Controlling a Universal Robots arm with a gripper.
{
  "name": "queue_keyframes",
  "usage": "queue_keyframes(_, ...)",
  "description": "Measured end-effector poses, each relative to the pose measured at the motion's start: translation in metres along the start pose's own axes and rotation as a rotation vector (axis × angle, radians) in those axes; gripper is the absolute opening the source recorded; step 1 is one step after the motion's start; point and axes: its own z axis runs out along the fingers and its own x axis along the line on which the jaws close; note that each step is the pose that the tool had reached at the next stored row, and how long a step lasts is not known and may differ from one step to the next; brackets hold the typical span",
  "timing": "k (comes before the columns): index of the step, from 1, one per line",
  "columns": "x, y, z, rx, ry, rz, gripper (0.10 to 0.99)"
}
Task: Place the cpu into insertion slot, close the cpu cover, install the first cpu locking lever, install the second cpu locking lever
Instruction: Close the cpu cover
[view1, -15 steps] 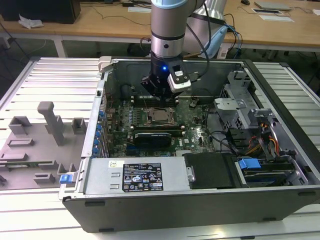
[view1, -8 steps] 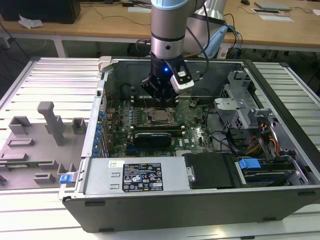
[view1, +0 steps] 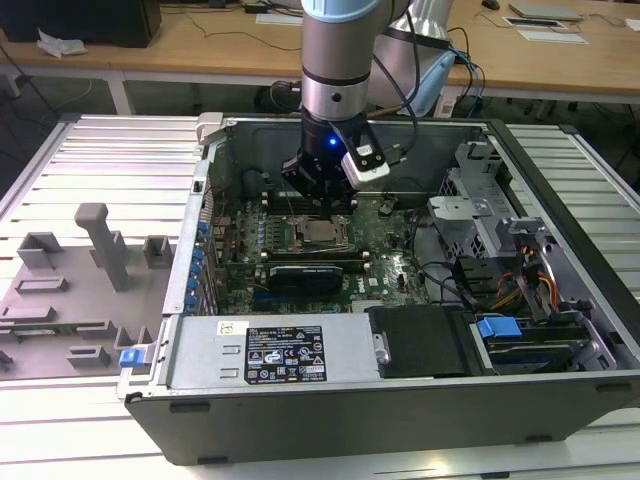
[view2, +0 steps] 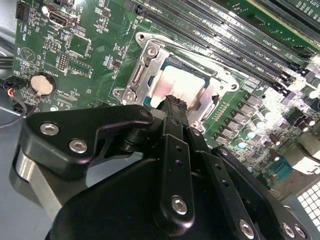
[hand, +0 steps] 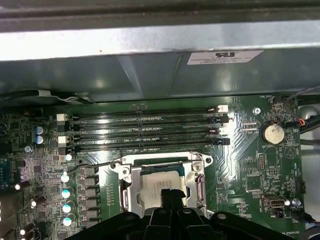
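The cpu (hand: 159, 181), a dull silver square, lies in the insertion slot (hand: 131, 186) on the green motherboard, also seen in the second wrist view as cpu (view2: 176, 82). The cpu cover (hand: 200, 186), a metal frame plate, lies down around it, with the chip showing through its opening. A thin wire lever (hand: 95, 164) runs along one corner of the socket. My gripper (hand: 172, 196) hangs just above the socket's edge with its black fingers (view2: 173, 104) shut together and nothing between them. In the exterior view the gripper (view1: 322, 200) stands over the socket (view1: 320, 236) inside the open computer case.
Long black memory slots (hand: 145, 131) run beside the socket, next to the case wall (hand: 150, 70). A coin battery (hand: 273, 133) sits on the board. The power supply (view1: 270, 350), a drive cage (view1: 480, 215) and cables (view1: 520, 280) crowd the case. Grey fixtures (view1: 100, 245) stand outside it.
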Motion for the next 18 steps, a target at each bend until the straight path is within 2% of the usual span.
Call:
queue_keyframes(2,0.0005,0.0,0.0,0.0,-0.0008,-0.001,0.106)
queue_keyframes(4,0.0017,-0.0001,-0.0001,0.0,-0.0055,-0.002,0.106)
queue_keyframes(7,0.0054,-0.0003,0.0,-0.002,-0.0246,-0.004,0.106)
queue_keyframes(9,0.0084,-0.0005,0.0001,-0.003,-0.041,-0.006,0.106)
queue_keyframes(10,0.0112,-0.0007,0.0002,-0.003,-0.0542,-0.008,0.106)
queue_keyframes(11,0.0134,-0.0016,0.0003,-0.004,-0.0577,-0.009,0.106)
queue_keyframes(15,0.0192,-0.0053,0.0008,-0.004,-0.0608,-0.013,0.106)
queue_keyframes(18,0.0201,-0.0087,0.0024,-0.004,-0.0606,-0.022,0.106)
